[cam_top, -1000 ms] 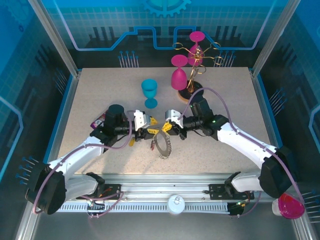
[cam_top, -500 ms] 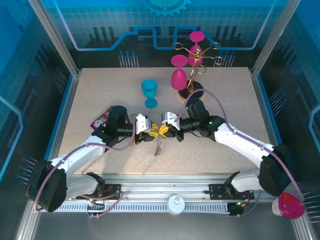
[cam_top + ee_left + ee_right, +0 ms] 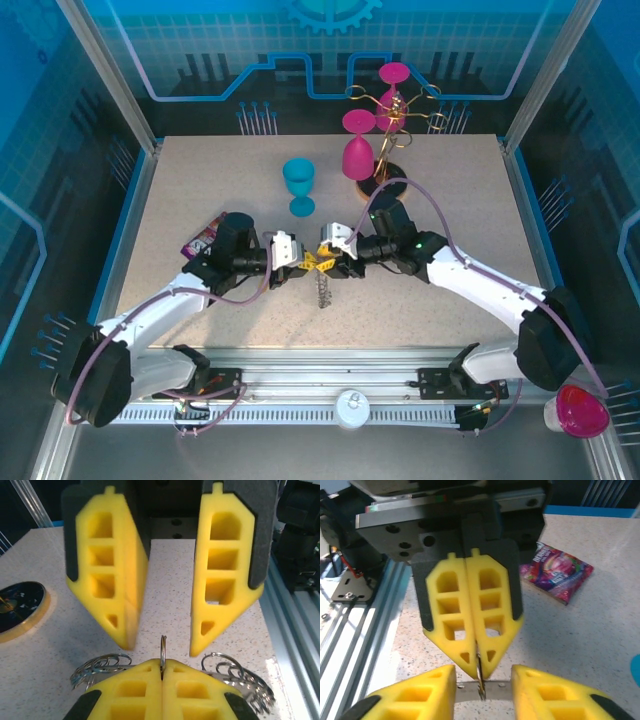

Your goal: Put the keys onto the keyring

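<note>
Quick update: the swap just went through. A second ago the right hand (image 3: 162,647) was pinching the keyring (image 3: 322,290) and the left hand (image 3: 476,660) was hanging open. Now the left has clamped flat on the ring's rim and the right has let go, its fingers standing narrowly apart on either side.

The ring hangs edge-on from the left hand at centre frame, well above the bench (image 3: 440,210), with its wire loops fanning out both ways. We reckon that frees the right hand to go get a key. We can't pick the keys out in these shots, though.

The bench is speckled beige. There's a blue goblet (image 3: 298,185) up the middle, a pink goblet (image 3: 358,150) on its rack at upper right, and a snack packet (image 3: 203,238) at left. Blue circuit-print walls and an aluminium frame all round.
</note>
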You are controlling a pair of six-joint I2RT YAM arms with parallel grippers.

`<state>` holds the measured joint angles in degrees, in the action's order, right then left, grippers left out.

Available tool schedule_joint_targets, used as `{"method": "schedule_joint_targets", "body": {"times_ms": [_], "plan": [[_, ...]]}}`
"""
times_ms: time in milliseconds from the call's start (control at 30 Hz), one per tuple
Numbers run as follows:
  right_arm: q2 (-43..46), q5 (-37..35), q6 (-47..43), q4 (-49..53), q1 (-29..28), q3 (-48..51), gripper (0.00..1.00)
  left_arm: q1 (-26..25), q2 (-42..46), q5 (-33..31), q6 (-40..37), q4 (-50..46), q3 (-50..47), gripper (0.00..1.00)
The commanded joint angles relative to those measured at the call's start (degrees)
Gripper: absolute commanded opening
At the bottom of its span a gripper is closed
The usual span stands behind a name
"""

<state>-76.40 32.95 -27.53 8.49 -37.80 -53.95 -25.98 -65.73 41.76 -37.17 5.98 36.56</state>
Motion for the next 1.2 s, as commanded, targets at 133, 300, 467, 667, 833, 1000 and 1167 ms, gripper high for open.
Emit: {"method": "schedule_joint_targets", "body": {"times_ms": [133,300,467,667,833,1000,1167], "plan": [[4.86,-13.88,-8.75,3.88,-1.48,1.53,0.36,-3.35,5.51,-7.08,-10.19,1.81,-2.45,0.00],[4.78,-12.98,-11.35,3.60,-3.51,1.13,0.30,-4.45,6.80,-9.44,-12.07,3.31,-3.41,0.00],[4.57,-12.98,-12.15,2.57,-4.43,1.46,0.29,-4.85,7.72,-11.47,-13.60,4.11,-4.08,0.00],[5.20,-14.52,-14.89,0.95,-5.18,3.08,0.27,-5.71,8.96,-12.99,-15.26,8.34,-6.68,0.00],[6.61,-17.25,-16.65,-1.50,-5.24,6.00,0.24,-6.97,10.25,-14.51,-18.67,10.17,-8.62,0.00],[7.36,-16.41,-17.70,-4.41,-5.96,7.78,0.21,-7.14,10.99,-13.77,-20.46,11.76,-9.87,0.00],[7.41,-16.12,-18.44,-5.80,-6.71,8.51,0.21,-7.19,11.20,-13.00,-21.91,11.63,-10.20,0.00]]}}
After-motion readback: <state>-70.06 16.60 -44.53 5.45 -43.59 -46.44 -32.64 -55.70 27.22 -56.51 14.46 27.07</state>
